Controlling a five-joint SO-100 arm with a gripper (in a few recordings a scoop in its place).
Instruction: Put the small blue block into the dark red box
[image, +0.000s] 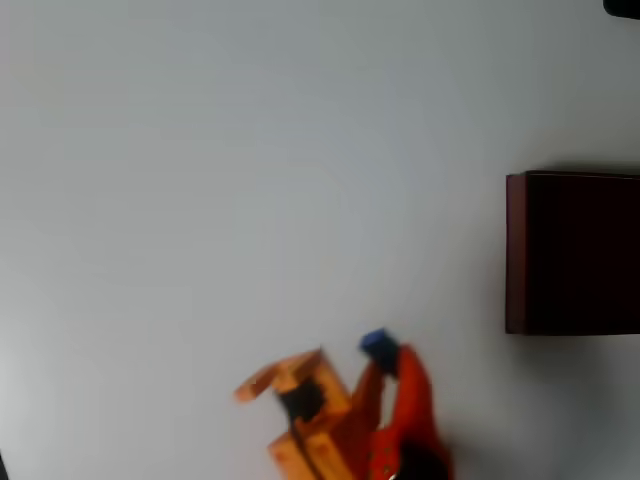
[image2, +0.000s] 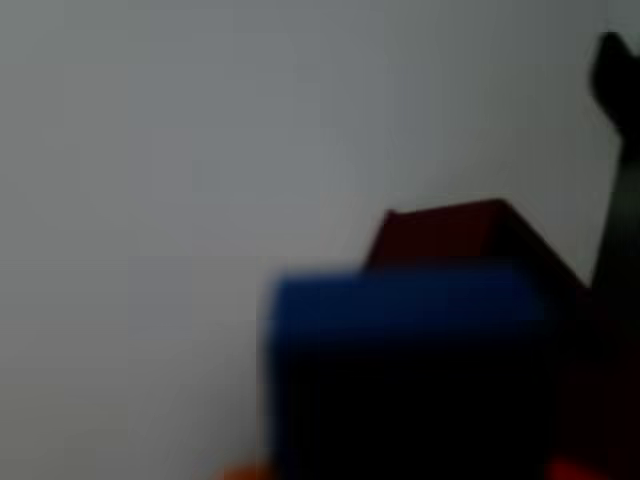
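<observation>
Well left of the dark red box (image: 572, 255), the hand (image: 385, 362) apparently grips the small blue block (image: 376, 344).

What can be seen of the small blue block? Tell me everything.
The small blue block is a tiny bright blue brick at the tip of the orange gripper, left of the dark red box in the overhead view. In the wrist view it looms close and blurred, top lit, front shadowed, the box behind it.

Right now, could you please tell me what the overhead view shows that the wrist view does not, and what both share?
Only the overhead view shows the orange arm at the bottom edge and how far the block sits from the box across the white table. Only the wrist view shows the block close up, blurred, overlapping the box behind it. Both show the small blue block and the dark red box.
</observation>
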